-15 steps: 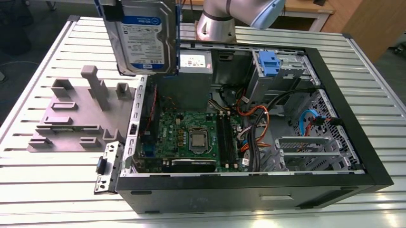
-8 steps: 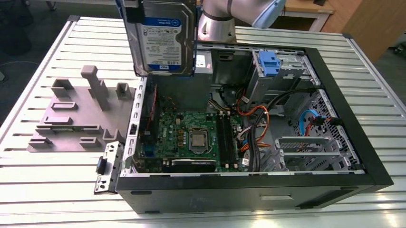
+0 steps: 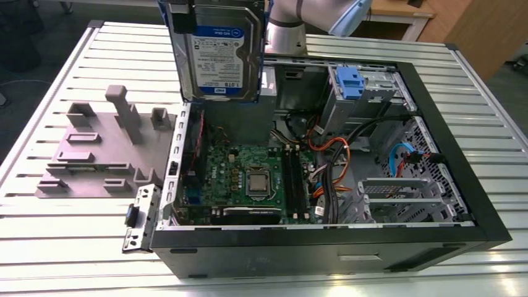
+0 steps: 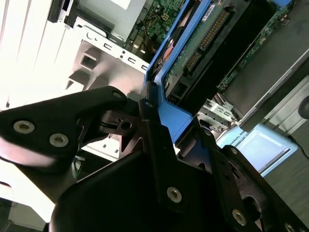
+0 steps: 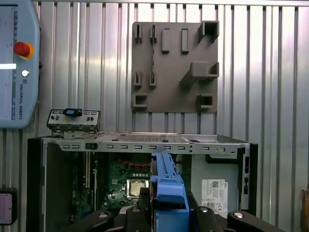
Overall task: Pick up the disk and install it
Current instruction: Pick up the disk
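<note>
While the gripper has the disk in its hold, the exterior view shows the disk hanging upright in the air over the far side of the open computer case. Its white-and-blue label is turned toward the camera. Its upper end runs out of the picture, just beside the grey arm. In both wrist views the gripper is closed on the disk. The black fingers sit against the two sides of the blue carrier rail, with no free gap between them and the rail. The disk reaches straight out from the fingers toward the inside of the case. In the exterior view the green motherboard lies on the case floor, below the disk and nearer to the camera. The grey drive bay with the blue latch stands to the exterior view's right of the disk and is apart from it. On the exterior view's left of the case, a grey fixture plate rests on the slatted metal table. In the first wrist view a control pendant with a red button is in view at the upper left.
</note>
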Robot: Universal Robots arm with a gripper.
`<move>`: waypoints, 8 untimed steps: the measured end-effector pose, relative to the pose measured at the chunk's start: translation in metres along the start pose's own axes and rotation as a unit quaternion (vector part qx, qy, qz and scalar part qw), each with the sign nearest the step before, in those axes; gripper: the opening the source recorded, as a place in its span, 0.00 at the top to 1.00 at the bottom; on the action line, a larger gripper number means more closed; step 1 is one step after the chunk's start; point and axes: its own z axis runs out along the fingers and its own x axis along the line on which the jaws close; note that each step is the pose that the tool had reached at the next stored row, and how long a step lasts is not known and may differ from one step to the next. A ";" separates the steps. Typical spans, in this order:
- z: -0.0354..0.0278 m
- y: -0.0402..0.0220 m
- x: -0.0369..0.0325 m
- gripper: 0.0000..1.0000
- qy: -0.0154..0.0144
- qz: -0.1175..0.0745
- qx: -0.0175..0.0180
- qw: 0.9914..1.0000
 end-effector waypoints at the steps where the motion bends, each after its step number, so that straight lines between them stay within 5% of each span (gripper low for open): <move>1: 0.0000 0.0000 0.0000 0.63 0.000 0.000 0.000 1.000; 8: 0.0000 -0.0019 0.0000 0.63 0.000 0.000 0.000 1.000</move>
